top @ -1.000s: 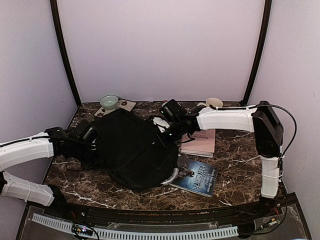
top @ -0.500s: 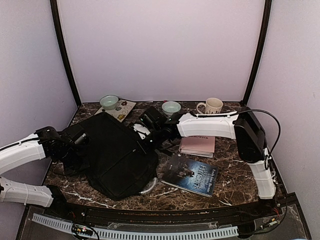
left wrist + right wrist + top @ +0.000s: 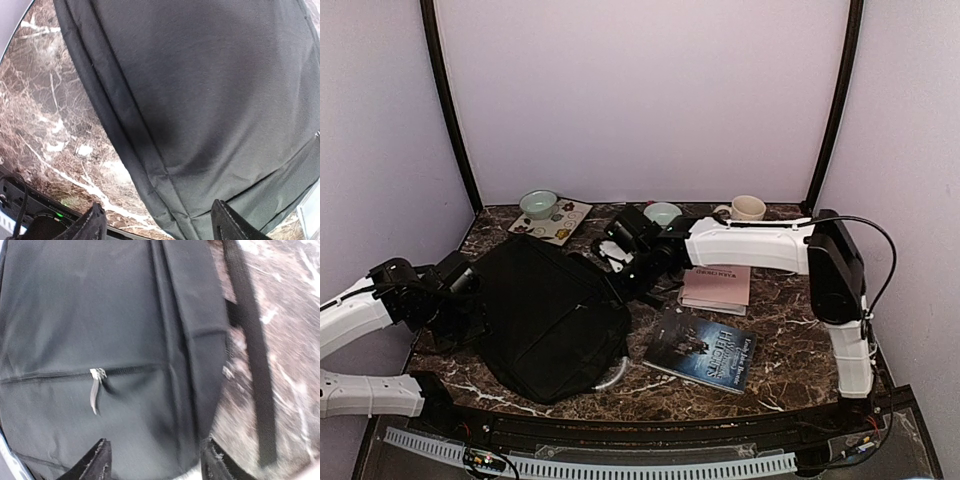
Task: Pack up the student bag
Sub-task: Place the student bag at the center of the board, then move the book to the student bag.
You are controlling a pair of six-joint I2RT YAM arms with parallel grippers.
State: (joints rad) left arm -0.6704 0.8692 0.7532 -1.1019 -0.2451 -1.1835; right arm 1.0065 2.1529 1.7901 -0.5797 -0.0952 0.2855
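Note:
The student bag (image 3: 552, 315), large, flat and black, lies on the marble table's left half, with a grey-white handle (image 3: 612, 375) curving out at its near right edge. My left gripper (image 3: 470, 300) stands open beside the bag's left edge; in its wrist view the bag's seamed edge (image 3: 165, 185) lies between its spread fingers (image 3: 227, 225), ungripped. My right gripper (image 3: 620, 262) hovers open over the bag's far right corner. Its wrist view shows the bag's zip with a metal pull (image 3: 95, 390) and a black strap (image 3: 250, 355) lying on the marble.
A dark blue book (image 3: 705, 345) lies right of the bag, a pink book (image 3: 718, 287) behind it. At the back stand two pale green bowls (image 3: 538, 203) (image 3: 664, 213), a patterned card (image 3: 558, 222) and a cream mug (image 3: 748, 208). The table's front edge (image 3: 650, 412) runs just beyond the bag.
The bag was shifted left and toward the near edge, and both grippers, shut on it before, have opened and let go. The left arm drew back leftward; the far bowl is uncovered.

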